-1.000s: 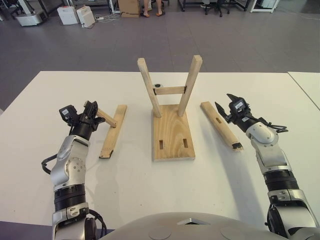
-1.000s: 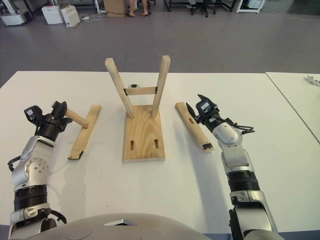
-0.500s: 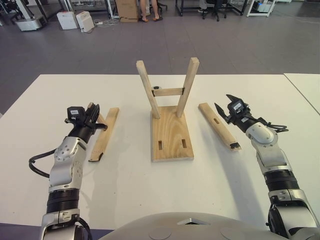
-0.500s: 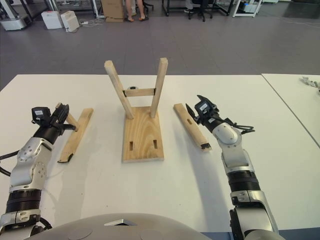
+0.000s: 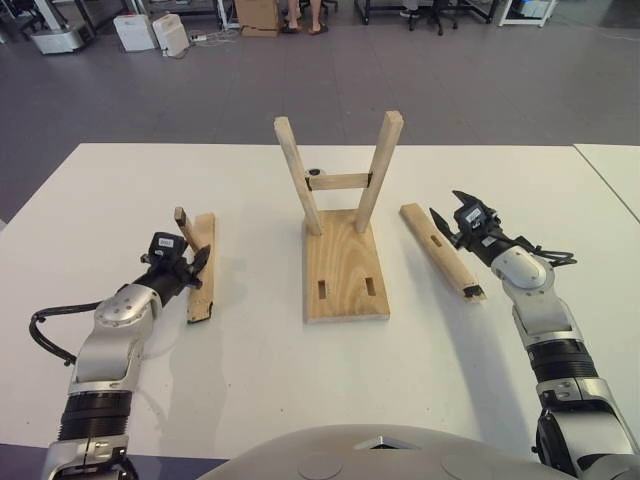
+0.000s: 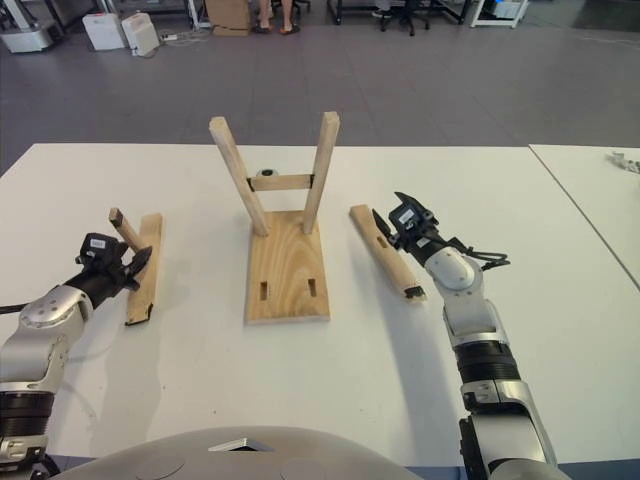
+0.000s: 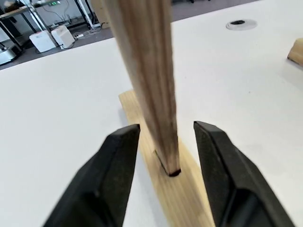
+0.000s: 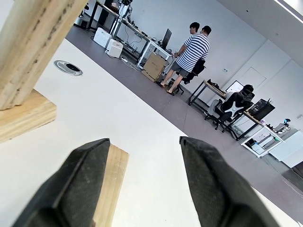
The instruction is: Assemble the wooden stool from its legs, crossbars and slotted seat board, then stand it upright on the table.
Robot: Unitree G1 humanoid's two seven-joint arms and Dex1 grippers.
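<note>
Straddling crossbar stub (image 7: 150,71) on loose leg (image 5: 205,232) near table's (image 5: 250,380) left edge: left gripper (image 5: 197,266) wide, pads clear | right gripper (image 5: 445,203) wide over second loose leg's (image 5: 440,250) far end | seat board (image 5: 345,275) mid-table, leg frame (image 5: 340,181) standing at its far end

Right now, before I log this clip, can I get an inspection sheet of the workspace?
Surface: white table, with a round cable port at the far side.
Job's things: seat board lying flat, two legs standing in it, joined by a crossbar; two slots are empty. Loose leg lies to its right. Left leg lies flat with a short crossbar stuck in it.
Clutter: nothing seen.
Claws: left claw open, straddling the short crossbar; right claw open over the loose leg's far end.
Cables: black loop by the left arm.
Surroundings: grey floor, with desks and boxes behind.
</note>
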